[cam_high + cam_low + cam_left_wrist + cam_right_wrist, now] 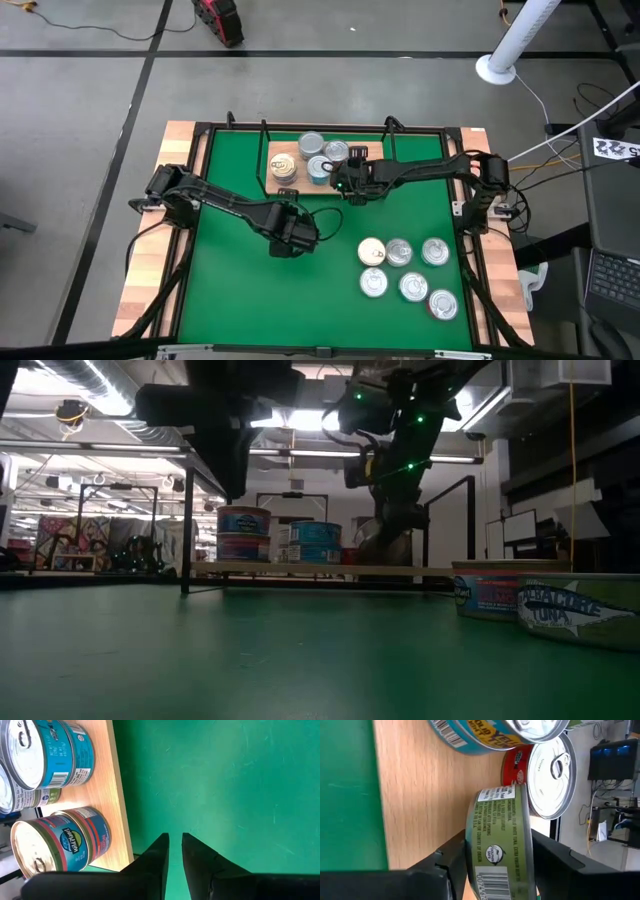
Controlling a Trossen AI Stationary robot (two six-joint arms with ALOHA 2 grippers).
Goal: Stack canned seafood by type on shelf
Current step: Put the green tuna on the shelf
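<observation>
The shelf point(290, 188) is a light-wood board with black wire uprights at the far middle of the green mat. Several tins stand on it, among them a teal one point(320, 168) and a blue-and-red one point(75, 840). My right gripper point(348, 183) is at the shelf's right end, shut on a green-sided tin point(500, 840) over the board. My left gripper point(318, 230) hovers over bare mat near the shelf's front, with its fingers point(160, 855) shut and touching nothing. Six more tins point(398, 252) sit on the mat at the near right. My right gripper pinches the green-sided tin by its flat lid and base, one finger point(451, 857) on each. The tin is tilted in the hold, over the wooden board point(420, 795), next to a red tin point(520, 757). I cannot tell whether it touches the board.
Black wire uprights point(187, 530) frame the shelf and a black rail point(300, 128) runs along the mat's far edge. The loose tins point(575, 608) crowd the near right. The mat's point(240, 290) near left and middle are bare green.
</observation>
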